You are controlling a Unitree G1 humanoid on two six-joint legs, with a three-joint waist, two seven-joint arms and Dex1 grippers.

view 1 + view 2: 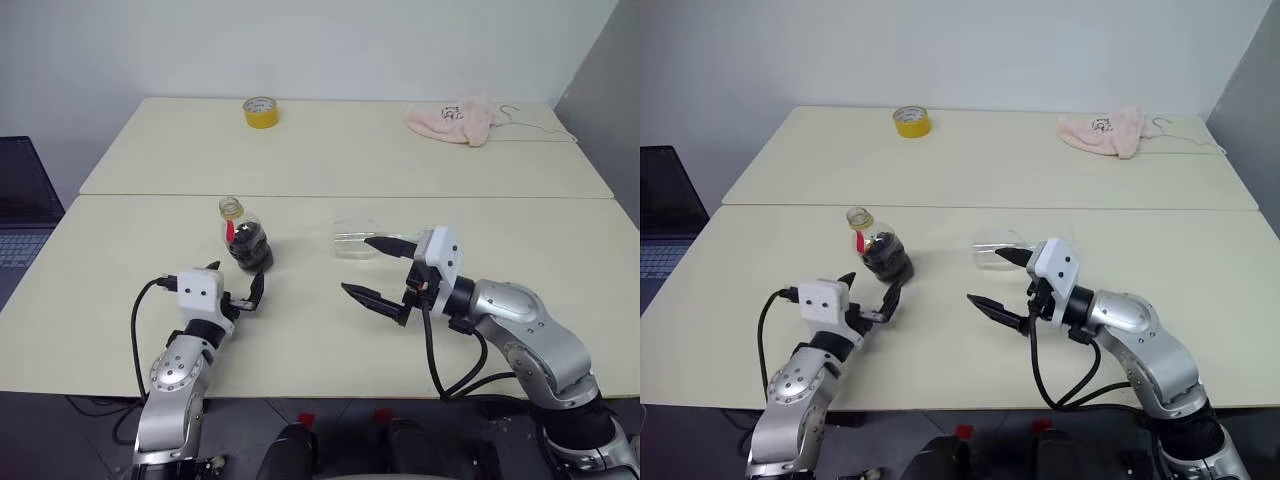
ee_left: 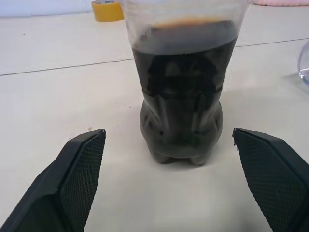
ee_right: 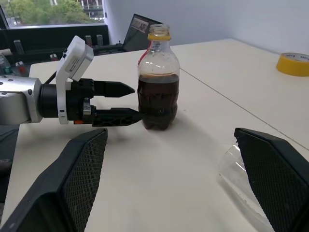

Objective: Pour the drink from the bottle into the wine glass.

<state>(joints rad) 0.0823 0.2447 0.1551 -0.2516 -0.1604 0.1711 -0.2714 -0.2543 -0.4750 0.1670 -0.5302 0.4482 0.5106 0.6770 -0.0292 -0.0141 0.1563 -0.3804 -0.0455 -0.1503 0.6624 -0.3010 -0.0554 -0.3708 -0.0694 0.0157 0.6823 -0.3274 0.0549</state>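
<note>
Half-full clear bottle (image 3: 158, 82) of near-black drink (image 2: 182, 92), uncapped.

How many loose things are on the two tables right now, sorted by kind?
Bottles: 1, the bottle, open-topped, part full of dark drink
Glassware: 1, the wine glass, lying on its side
Tape rolls: 1, yellow tape roll
Cloths: 1, pink cloth
Total: 4
</note>
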